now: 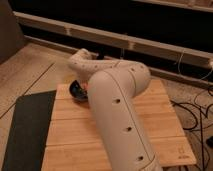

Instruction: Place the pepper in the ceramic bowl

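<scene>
The dark ceramic bowl [76, 90] sits at the far left corner of the wooden table [70, 135]; only its left part shows. A small orange-red bit of the pepper [87, 85] shows at the bowl's right edge, against the arm. My white arm [117, 110] rises from the front, bends at the elbow [82, 60] and comes down to the bowl. The gripper [83, 88] is right at the bowl and the pepper, largely covered by the arm.
A dark mat [27, 130] lies against the table's left side. Black cables [197, 112] trail on the floor to the right. A dark wall with ledges [125, 40] runs behind. The arm hides the table's middle.
</scene>
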